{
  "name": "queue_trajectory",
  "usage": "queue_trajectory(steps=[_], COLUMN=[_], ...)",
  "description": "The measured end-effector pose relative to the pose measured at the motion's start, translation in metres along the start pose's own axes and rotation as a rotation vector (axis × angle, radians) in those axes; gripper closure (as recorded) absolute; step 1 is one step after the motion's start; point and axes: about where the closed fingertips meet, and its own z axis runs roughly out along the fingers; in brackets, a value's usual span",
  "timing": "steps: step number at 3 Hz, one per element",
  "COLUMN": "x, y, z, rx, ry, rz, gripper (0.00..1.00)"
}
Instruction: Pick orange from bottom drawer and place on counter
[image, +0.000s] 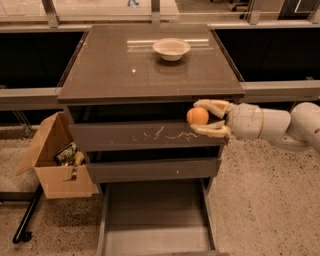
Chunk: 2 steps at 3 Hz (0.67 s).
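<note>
My gripper reaches in from the right and is shut on the orange, a small round fruit between the two cream fingers. It holds the orange in front of the top drawer's scratched front, just below the front right edge of the counter. The bottom drawer stands pulled out at the bottom of the view, its plain grey floor bare.
A cream-white bowl sits at the back of the counter. An open cardboard box with packets stands on the floor left of the cabinet. A dark pole lies on the floor at the lower left. Dark shelving flanks the cabinet.
</note>
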Motion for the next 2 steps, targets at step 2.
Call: queue_trajectory(steps=[2], x=[0.004], y=[-0.100], z=[-0.004], rx=[0.073], ry=[0.125], rz=[0.120], gripper=[1.00])
